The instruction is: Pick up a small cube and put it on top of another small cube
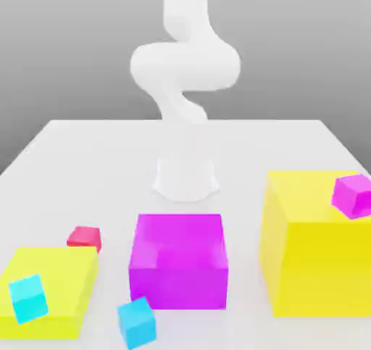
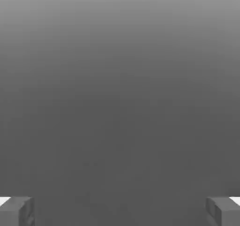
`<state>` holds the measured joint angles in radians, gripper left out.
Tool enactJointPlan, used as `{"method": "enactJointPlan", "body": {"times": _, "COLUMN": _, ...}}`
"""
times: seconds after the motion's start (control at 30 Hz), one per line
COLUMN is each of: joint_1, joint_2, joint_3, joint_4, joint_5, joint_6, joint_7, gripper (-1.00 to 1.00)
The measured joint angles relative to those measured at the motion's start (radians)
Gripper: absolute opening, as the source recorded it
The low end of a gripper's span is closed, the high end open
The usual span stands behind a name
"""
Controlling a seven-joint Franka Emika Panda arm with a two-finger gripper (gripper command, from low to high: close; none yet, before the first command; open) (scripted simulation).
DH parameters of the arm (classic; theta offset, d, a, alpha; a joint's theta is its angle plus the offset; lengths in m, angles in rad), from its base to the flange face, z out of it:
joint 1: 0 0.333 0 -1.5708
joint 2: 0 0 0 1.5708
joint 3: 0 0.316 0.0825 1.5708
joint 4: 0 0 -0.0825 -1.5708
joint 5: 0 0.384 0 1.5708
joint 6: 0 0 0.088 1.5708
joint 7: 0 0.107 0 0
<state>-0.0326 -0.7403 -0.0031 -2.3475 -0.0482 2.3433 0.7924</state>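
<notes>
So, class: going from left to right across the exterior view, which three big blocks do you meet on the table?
Low yellow block → magenta block → tall yellow block.

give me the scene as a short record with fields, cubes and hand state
small red cube: on the table, behind the low yellow block
small cyan cubes: one at the low yellow block's front, one on the table before the big magenta block
small magenta cube: on top of the tall yellow block
hand: open, holding nothing
task state: not started
</notes>
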Motion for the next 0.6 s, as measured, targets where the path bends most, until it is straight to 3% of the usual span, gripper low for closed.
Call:
{"method": "enactJointPlan", "body": {"times": 0.27, "joint_1": -0.116, "joint_2": 0.197, "joint_3": -0.046, "joint_4": -0.153, "joint_5": -0.125, "joint_6": 0.137, "joint_7": -0.048, "gripper": 0.00}}
{"method": "enactJointPlan", "body": {"times": 0.6, "joint_1": -0.235, "joint_2": 0.434, "joint_3": -0.185, "joint_4": -0.339, "joint_5": -0.214, "joint_6": 0.307, "joint_7": -0.157, "gripper": 0.00}}
